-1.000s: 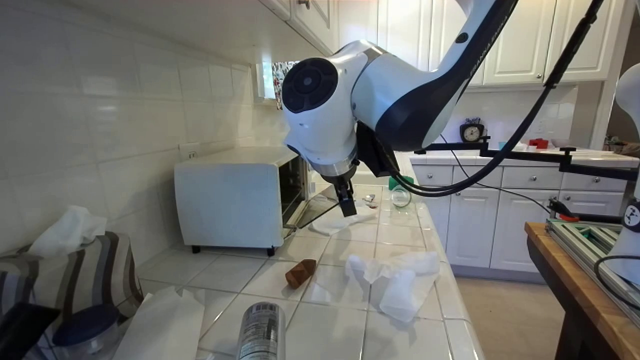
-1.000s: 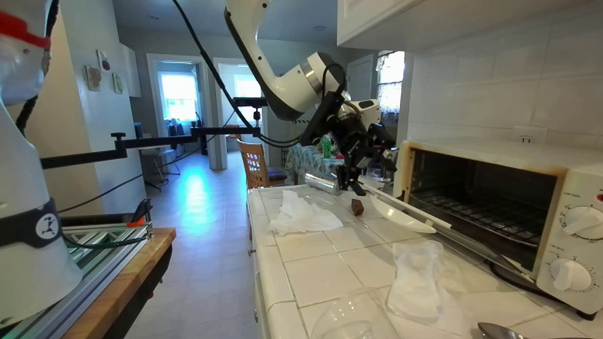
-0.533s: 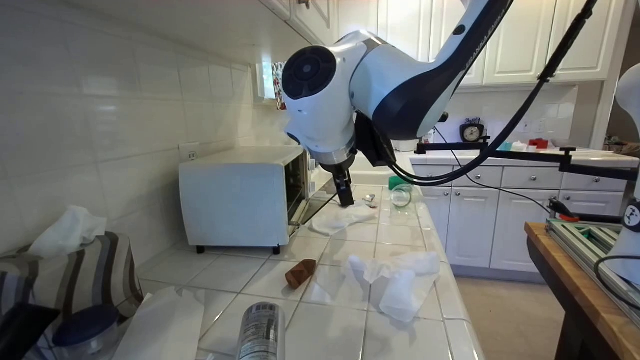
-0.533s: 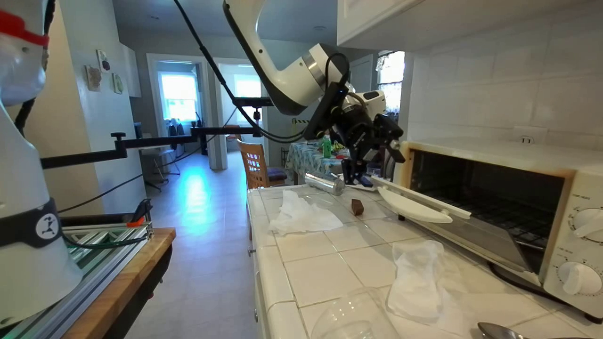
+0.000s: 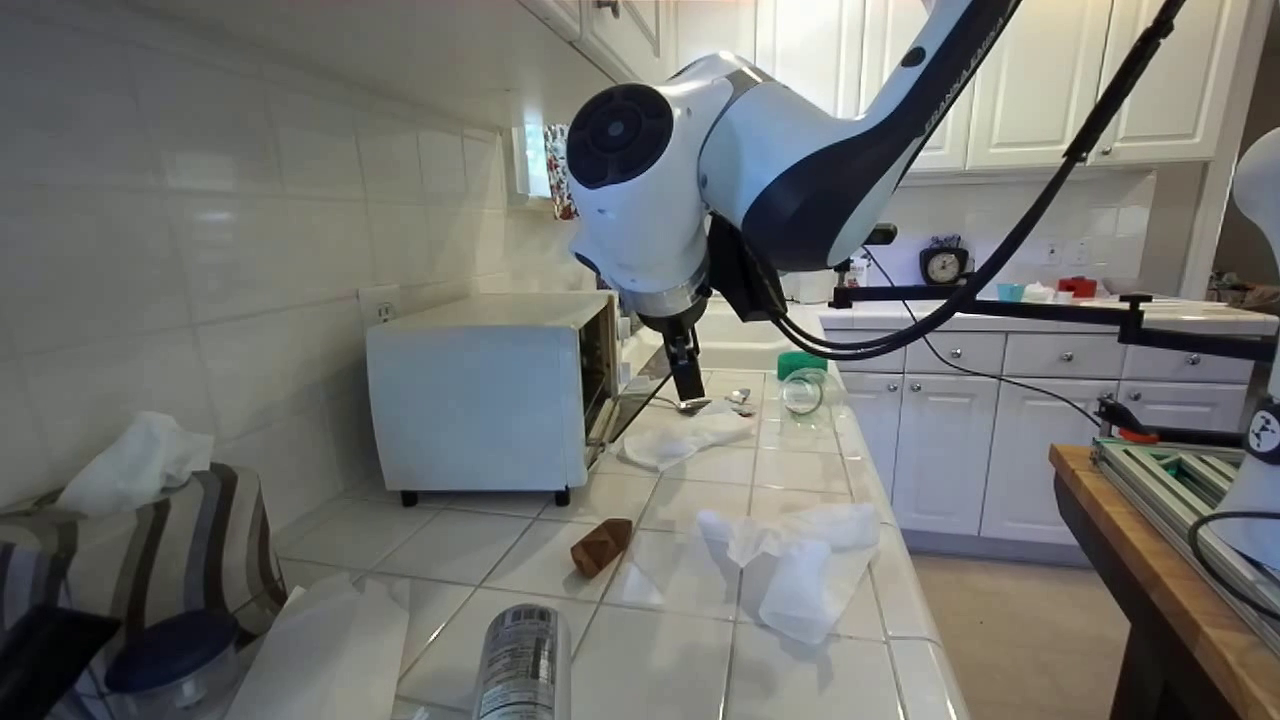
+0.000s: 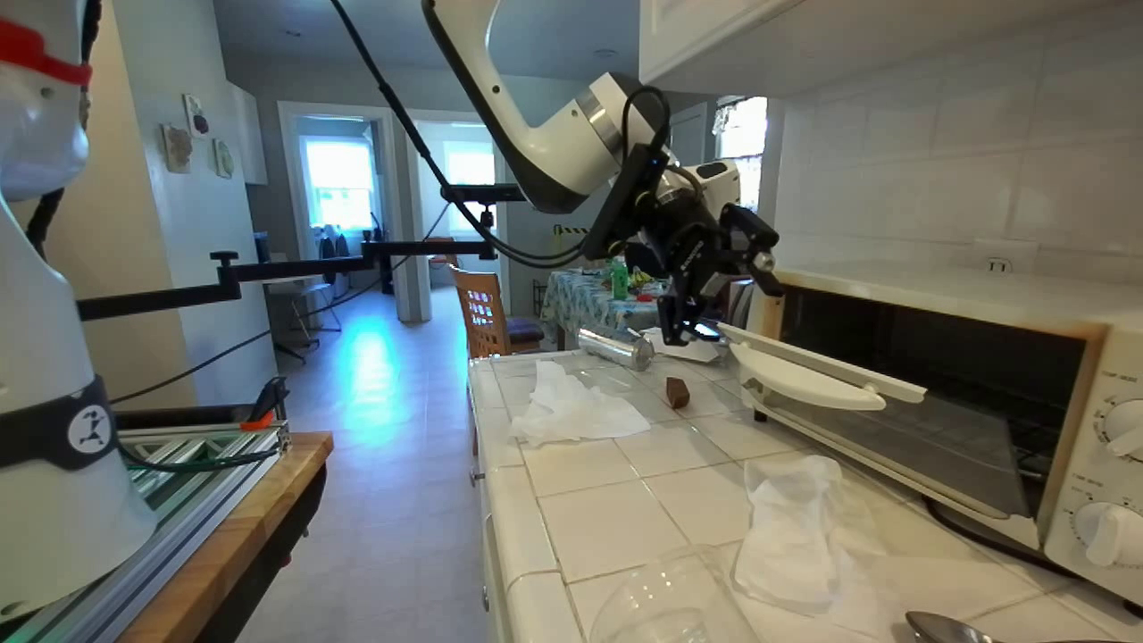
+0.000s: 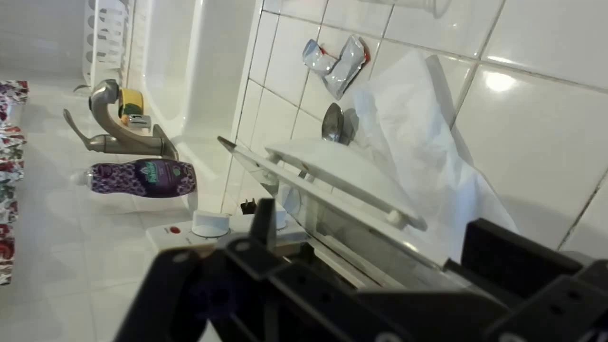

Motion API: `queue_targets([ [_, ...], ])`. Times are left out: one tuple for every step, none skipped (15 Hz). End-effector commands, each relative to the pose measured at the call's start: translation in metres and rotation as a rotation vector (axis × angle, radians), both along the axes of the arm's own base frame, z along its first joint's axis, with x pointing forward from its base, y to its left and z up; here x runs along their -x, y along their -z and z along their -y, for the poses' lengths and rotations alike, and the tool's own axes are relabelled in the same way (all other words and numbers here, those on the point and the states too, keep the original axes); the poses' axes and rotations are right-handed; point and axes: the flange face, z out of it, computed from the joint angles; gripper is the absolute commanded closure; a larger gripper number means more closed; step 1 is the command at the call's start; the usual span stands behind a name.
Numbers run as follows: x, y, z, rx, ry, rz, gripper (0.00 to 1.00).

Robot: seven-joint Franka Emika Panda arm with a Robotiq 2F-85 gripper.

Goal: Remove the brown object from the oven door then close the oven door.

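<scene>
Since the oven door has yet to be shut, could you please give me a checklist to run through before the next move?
1. Brown object off the oven door: ok; it lies on the counter.
2. Door shut: not ok; it stands partly open, sloping outward.
3. Gripper touching the door: cannot tell; its jaws stand open by the door's free edge, but contact is unclear.
4. Crumpled white paper out of the door's gap: ok; it lies on the counter in front.
5. Oven steady: not ok; it has shifted slightly on the counter over the last second.
6. Oven interior unobstructed: ok; only the rack is seen inside.
</scene>
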Motion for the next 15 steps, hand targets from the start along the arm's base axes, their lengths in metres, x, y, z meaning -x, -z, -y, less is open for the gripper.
queue_targets([
  [-0.001, -0.006, 0.013, 0.029, -0.018, 0.000, 0.00],
  [-0.002, -0.007, 0.014, 0.033, -0.019, 0.001, 0.00],
  [-0.002, -0.008, 0.016, 0.036, -0.020, 0.002, 0.00],
  [-0.003, -0.009, 0.017, 0.038, -0.019, 0.004, 0.00],
  [-0.004, -0.010, 0.019, 0.038, -0.019, 0.007, 0.00],
  [-0.006, -0.012, 0.021, 0.043, -0.021, 0.012, 0.00],
  [-0.007, -0.013, 0.022, 0.046, -0.025, 0.017, 0.00],
  [-0.009, -0.015, 0.023, 0.050, -0.026, 0.022, 0.00],
  [-0.012, -0.018, 0.024, 0.054, -0.028, 0.027, 0.00],
  [-0.015, -0.021, 0.026, 0.058, -0.031, 0.033, 0.00],
  [-0.018, -0.023, 0.027, 0.061, -0.032, 0.037, 0.00],
  [-0.020, -0.025, 0.029, 0.065, -0.035, 0.042, 0.00],
  [-0.024, -0.029, 0.031, 0.070, -0.037, 0.046, 0.00],
  [-0.028, -0.032, 0.034, 0.074, -0.038, 0.050, 0.00],
  [-0.032, -0.036, 0.037, 0.077, -0.037, 0.055, 0.00],
])
